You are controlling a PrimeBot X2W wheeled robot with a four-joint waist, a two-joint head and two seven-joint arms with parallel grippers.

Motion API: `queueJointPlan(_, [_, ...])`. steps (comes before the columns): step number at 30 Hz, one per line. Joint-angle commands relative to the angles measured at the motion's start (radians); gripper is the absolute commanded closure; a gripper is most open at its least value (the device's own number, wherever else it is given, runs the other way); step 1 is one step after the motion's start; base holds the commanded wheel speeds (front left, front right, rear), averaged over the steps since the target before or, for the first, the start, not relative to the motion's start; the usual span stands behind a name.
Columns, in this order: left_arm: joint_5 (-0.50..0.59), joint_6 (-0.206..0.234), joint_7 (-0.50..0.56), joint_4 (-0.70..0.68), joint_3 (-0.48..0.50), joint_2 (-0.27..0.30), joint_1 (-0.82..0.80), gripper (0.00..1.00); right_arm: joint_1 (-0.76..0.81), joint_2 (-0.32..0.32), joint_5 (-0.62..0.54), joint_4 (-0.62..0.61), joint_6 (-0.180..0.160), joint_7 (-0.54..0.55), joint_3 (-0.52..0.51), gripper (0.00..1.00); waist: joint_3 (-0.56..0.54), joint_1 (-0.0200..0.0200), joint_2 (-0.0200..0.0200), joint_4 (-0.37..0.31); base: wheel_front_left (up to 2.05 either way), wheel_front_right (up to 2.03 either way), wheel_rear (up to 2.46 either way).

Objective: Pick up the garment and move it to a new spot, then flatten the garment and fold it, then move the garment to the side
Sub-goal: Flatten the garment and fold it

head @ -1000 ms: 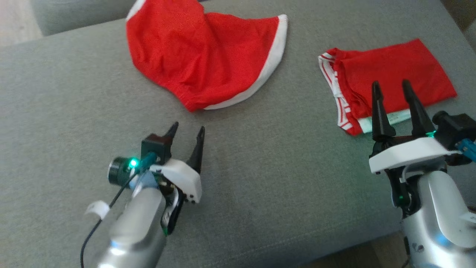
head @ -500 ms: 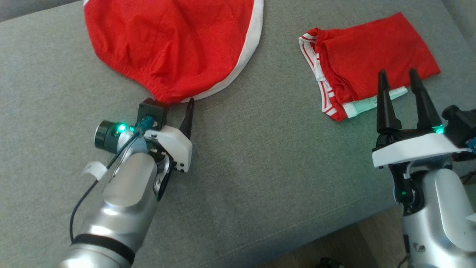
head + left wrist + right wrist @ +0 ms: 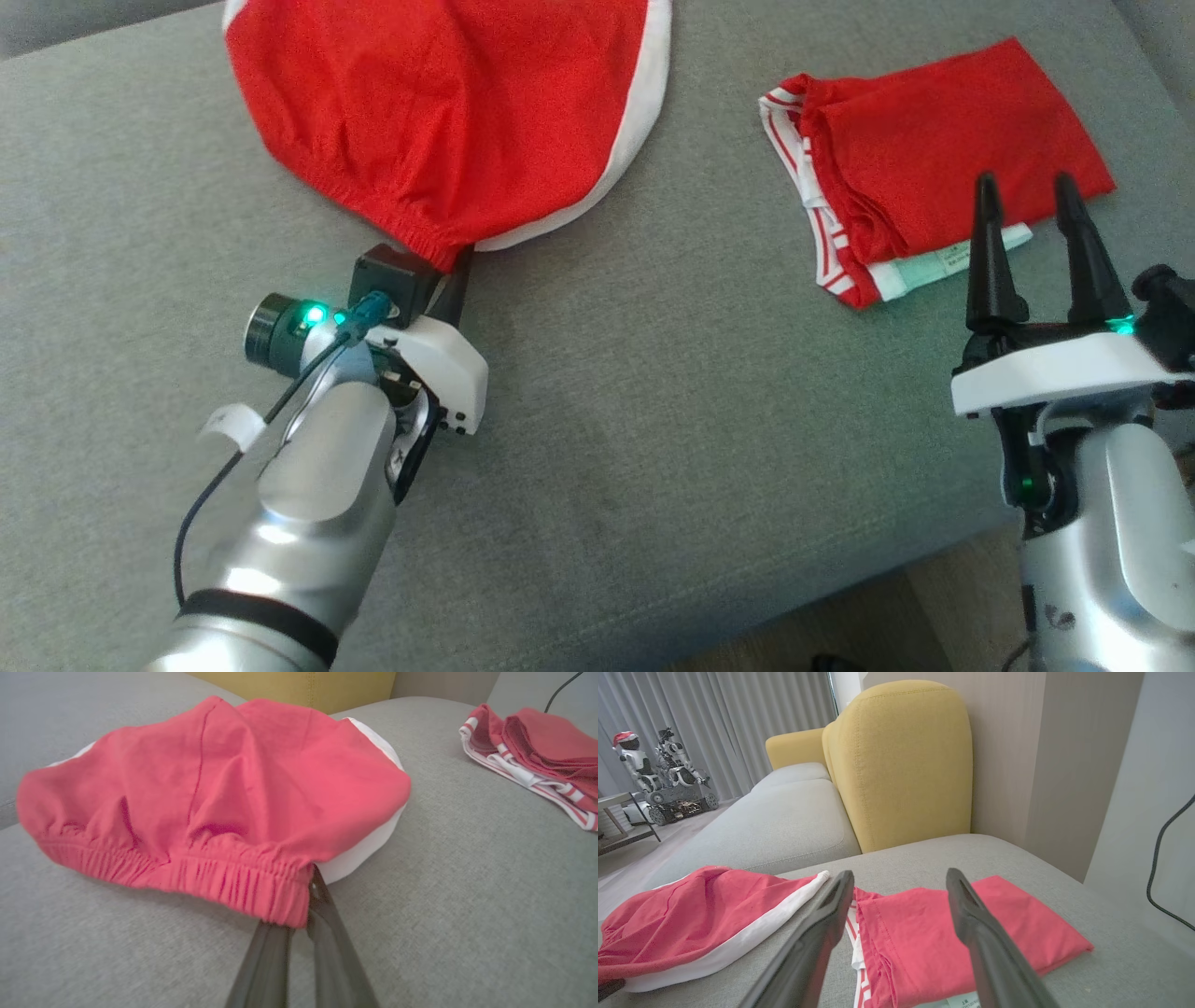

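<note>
1. Where its two dark fingers stood apart at the hem half a second ago, the left hand (image 3: pixel 455 264) is now pinched shut on the gathered elastic edge of the loose red fabric garment with a white curved band (image 3: pixel 448 112). That garment lies at the upper middle of the head view on the grey fabric sofa seat (image 3: pixel 653 420).
2. The grasp looks made. The cloth still rests on the seat, so lifting and carrying it to a new spot probably come next.
3. The right hand (image 3: pixel 1025 187), at the lower right of the head view, stands wide open and holds nothing. It is poised before a folded red garment with white striped trim (image 3: pixel 952 149).
4. The loose garment's far edge is cut off by the top of the head view. The hem covers the left fingertips, so I cannot tell whether one layer or both are caught.
</note>
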Motion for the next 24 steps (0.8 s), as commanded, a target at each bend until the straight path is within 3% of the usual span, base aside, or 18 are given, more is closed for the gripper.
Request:
queueJointPlan(1, [0.004, -0.002, -0.008, -0.035, 0.032, 0.025, -0.013, 1.0, -0.021, 0.0, -0.012, -0.032, 0.002, -0.003, 0.017, 0.0, -0.008, 0.0, 0.0, 0.009, 0.0, 0.0, 0.0])
queueJointPlan(14, [0.016, -0.009, -0.008, -0.179, 0.053, 0.061, 0.057, 1.0, -0.003, 0.001, -0.018, 0.01, 0.002, 0.004, 0.032, 0.0, -0.087, 0.0, 0.0, 0.113, 0.0, 0.0, 0.0])
queueJointPlan(24, [0.017, -0.015, -0.008, -0.24, 0.038, 0.084, 0.134, 1.0, 0.014, 0.001, 0.044, 0.096, 0.002, 0.058, 0.064, 0.0, -0.126, 0.0, 0.0, 0.197, 0.0, 0.0, 0.0])
